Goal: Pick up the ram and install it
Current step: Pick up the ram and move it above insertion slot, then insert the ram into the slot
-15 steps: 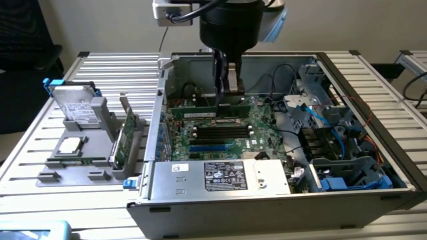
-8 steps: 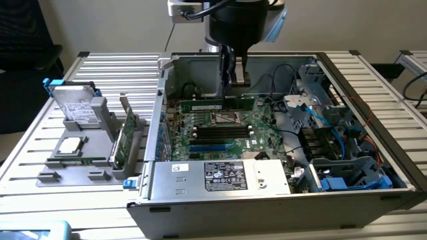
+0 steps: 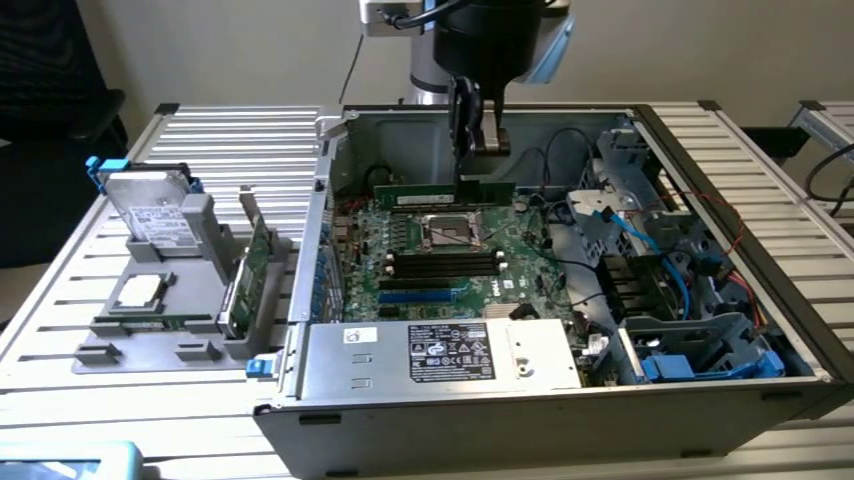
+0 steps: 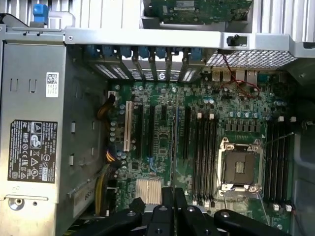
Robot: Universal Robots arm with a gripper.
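Claw (image 4: 173, 192) tight on ram (image 3: 424, 194)

Counts: one gripper (image 3: 467, 172), two rams (image 3: 427, 193). One open computer case (image 3: 534, 430), one motherboard (image 3: 400, 238), one CPU socket (image 3: 454, 232), one power supply (image 3: 534, 355) with one white sticker (image 3: 358, 335) and one black label (image 3: 451, 352). One white card slot (image 4: 129, 125). On the table (image 3: 227, 130), exterior view's left: one grey holder tray (image 3: 134, 352), one hard drive (image 3: 150, 210), one loose CPU (image 3: 139, 291), one upright expansion card (image 3: 248, 270).
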